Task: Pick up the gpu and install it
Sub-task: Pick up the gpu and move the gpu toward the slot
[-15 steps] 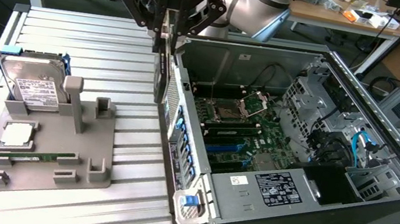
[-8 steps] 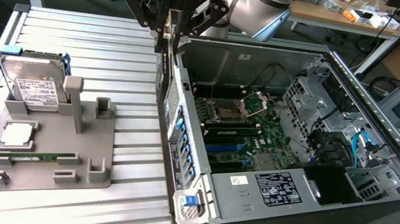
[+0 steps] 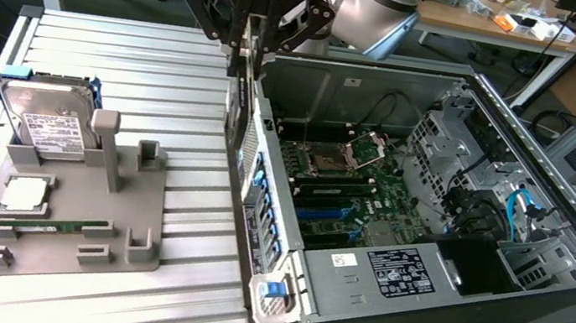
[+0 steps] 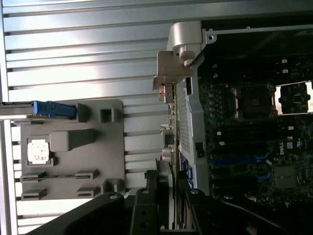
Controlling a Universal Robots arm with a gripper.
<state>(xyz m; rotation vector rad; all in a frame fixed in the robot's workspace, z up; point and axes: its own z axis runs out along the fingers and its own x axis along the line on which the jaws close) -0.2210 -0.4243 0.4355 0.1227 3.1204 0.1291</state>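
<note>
While the ribbed counter [image 3: 111, 52] spreads under everything in the exterior view, the open computer case [image 3: 388, 91] lies at three o'clock. The gray holder [image 3: 60, 257], carrying an upright hard drive [image 3: 45, 123], sits at eight o'clock. At twelve o'clock my jaws are clamped on the gpu [image 3: 247, 58], which hangs edge-on and vertical over the case's counter-side wall, its bracket end away from me.

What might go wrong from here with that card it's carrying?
1. The gpu hangs from the end effector right beside the computer case's rear wall and might catch on it.
2. Held by its thin edge, it might tilt or slip.
</note>
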